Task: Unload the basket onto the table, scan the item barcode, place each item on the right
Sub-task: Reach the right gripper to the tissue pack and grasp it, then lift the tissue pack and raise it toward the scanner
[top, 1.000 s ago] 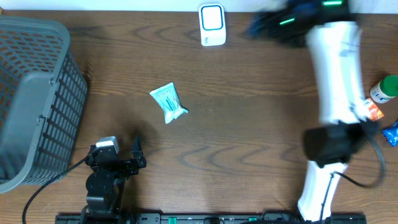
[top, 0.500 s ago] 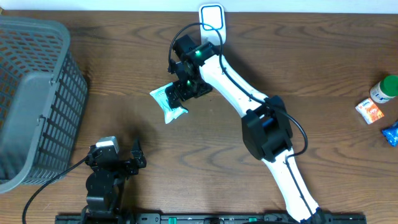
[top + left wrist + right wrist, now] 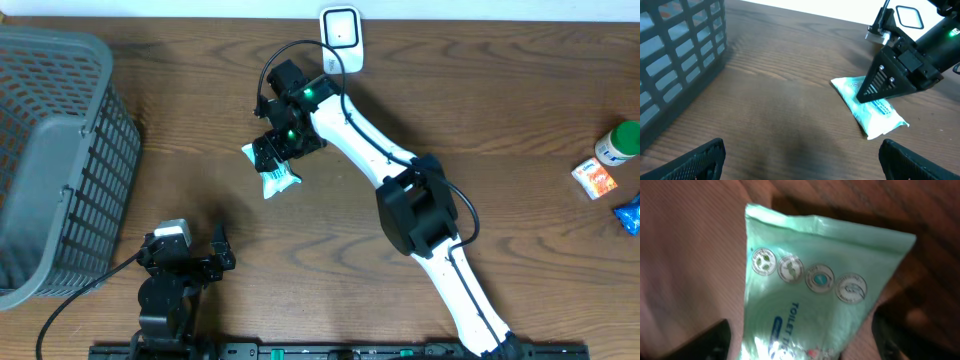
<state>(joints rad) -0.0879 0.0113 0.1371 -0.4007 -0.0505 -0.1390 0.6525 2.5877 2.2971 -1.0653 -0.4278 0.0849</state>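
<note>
White right arm [image 3: 352,126], black joints, green light — black left arm [image 3: 165,292], trailing cable

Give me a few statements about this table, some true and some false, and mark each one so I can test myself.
1. The right hand is down over the pale green wipes packet. True.
2. The wipes packet lies inside the grey basket. False: it lies on the wooden table, apart from the basket.
3. The left hand is open and holds nothing. True.
4. The white barcode scanner sits at the near edge, beside the left arm. False: it stands at the far edge, beyond the packet.
5. A green-capped bottle stands at the table's right end. True.
</note>
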